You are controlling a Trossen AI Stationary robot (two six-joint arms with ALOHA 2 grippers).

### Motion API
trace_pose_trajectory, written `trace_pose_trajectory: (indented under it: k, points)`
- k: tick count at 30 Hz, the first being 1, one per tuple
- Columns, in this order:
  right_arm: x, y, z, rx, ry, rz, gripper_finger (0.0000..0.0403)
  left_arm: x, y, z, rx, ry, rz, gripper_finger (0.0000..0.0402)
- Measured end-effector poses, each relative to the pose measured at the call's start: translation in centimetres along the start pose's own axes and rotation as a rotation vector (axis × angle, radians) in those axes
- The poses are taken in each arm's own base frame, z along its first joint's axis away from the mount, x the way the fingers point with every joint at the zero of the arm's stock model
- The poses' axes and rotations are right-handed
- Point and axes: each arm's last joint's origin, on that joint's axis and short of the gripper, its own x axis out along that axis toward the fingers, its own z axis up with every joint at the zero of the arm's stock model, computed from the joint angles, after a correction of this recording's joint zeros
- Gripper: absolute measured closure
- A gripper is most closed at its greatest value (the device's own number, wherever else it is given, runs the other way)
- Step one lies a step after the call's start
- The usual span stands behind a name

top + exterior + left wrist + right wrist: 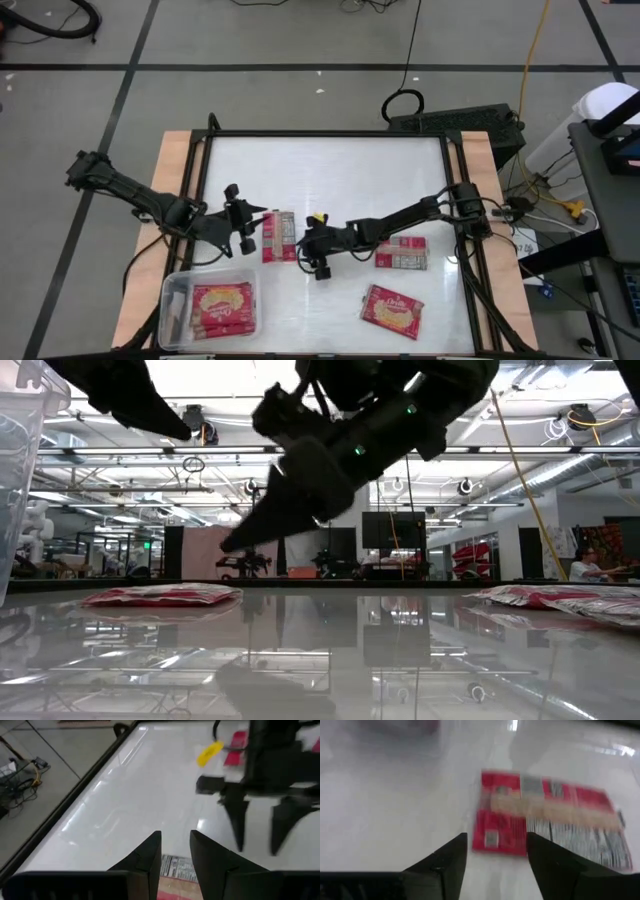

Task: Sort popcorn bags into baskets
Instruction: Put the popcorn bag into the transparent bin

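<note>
You have the basket (pixel 175 300) at the near left corner of the table (pixel 330 165), with popcorn bags (pixel 222 307) inside it. One bag (pixel 278 237) lies at the middle, between the left gripper (pixel 247 228) and the right gripper (pixel 312 240). Another bag (pixel 402 253) lies to the right, and one more (pixel 392 310) near right.

The high view looks straight down on the whole desk (pixel 330 160) from well above. The low view sits at desk level, facing across into the room (arms close overhead). Each wrist view looks forward past its own tool: the left tool (pixel 175 851) and right tool (pixel 495 851) both face the same face-down packet (pixel 279 237), lying between them.
</note>
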Motion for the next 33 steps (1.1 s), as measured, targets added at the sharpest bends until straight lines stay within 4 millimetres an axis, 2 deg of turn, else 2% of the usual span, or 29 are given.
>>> trace_pose_trajectory:
  k: [3, 8, 12, 16, 19, 21, 28, 30, 33]
  points:
    - [0.8, 0.1, 0.3, 0.022, -0.097, 0.0, 0.018, 0.5, 0.0, -0.2, 0.008, 0.028, -0.003, 0.0295]
    - [2.9, 0.3, -1.0, -0.008, -0.114, 0.012, 0.0143, 0.8, 0.0, -0.3, 0.007, 0.043, 0.005, 0.0295]
    - [4.3, 0.5, -2.2, -0.033, -0.089, 0.018, 0.014, 0.8, 0.0, -0.2, 0.015, 0.04, 0.002, 0.0295]
    - [5.2, -0.1, -3.4, -0.008, -0.062, -0.009, 0.0155, 0.8, 0.0, -0.2, 0.024, 0.038, 0.002, 0.0295]
    - [5.5, -0.6, -4.0, 0.008, -0.037, -0.065, 0.0183, 0.8, 0.0, -0.2, 0.025, 0.039, 0.002, 0.0295]
    - [5.5, -0.9, -4.1, -0.002, -0.025, -0.093, 0.0215, 0.8, 0.0, -0.2, 0.025, 0.039, 0.002, 0.0295]
    - [5.4, -2.8, -4.5, -0.019, 0.0, -0.16, 0.038, 0.8, 0.0, -0.2, 0.03, 0.039, 0.002, 0.0295]
    - [5.1, -3.1, -4.2, -0.015, -0.002, -0.155, 0.0393, 0.9, 0.0, -0.3, 0.027, 0.037, 0.001, 0.0295]
    - [4.3, -3.7, -3.4, -0.006, -0.008, -0.154, 0.039, 1.2, -0.1, -1.2, 0.03, 0.051, 0.006, 0.0295]
